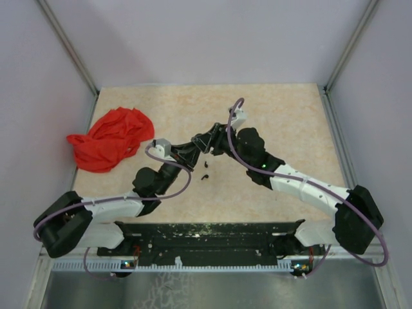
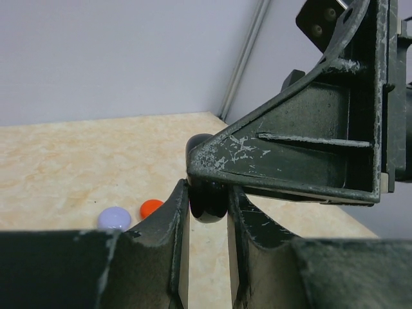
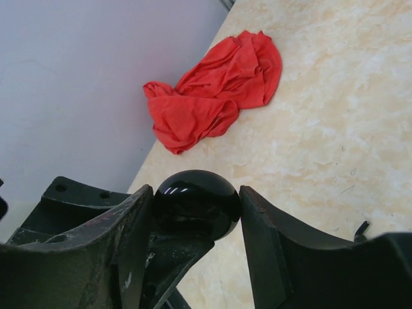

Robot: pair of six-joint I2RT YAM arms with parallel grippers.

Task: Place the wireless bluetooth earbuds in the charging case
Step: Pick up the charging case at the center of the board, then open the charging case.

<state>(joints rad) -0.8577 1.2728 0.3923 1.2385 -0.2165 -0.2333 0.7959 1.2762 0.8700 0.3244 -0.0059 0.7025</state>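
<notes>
A glossy black rounded charging case (image 3: pixel 193 206) is held above the table's middle, with my right gripper (image 3: pixel 196 190) shut on its two sides. My left gripper (image 2: pixel 207 192) meets it from the other side. Its fingertips (image 2: pixel 179 203) are shut on the case's lower edge (image 2: pixel 208 207), just under the right gripper's finger (image 2: pixel 302 151). From above, both grippers (image 1: pixel 205 143) touch tip to tip and cover the case. The earbuds (image 1: pixel 205 175) are tiny dark bits lying on the table just in front of the grippers.
A crumpled red cloth (image 1: pixel 111 138) lies at the table's left. A small orange disc (image 2: pixel 152 207) and a lilac disc (image 2: pixel 114 218) rest on the table beyond my left fingers. Grey walls and metal posts (image 1: pixel 67 48) enclose the table.
</notes>
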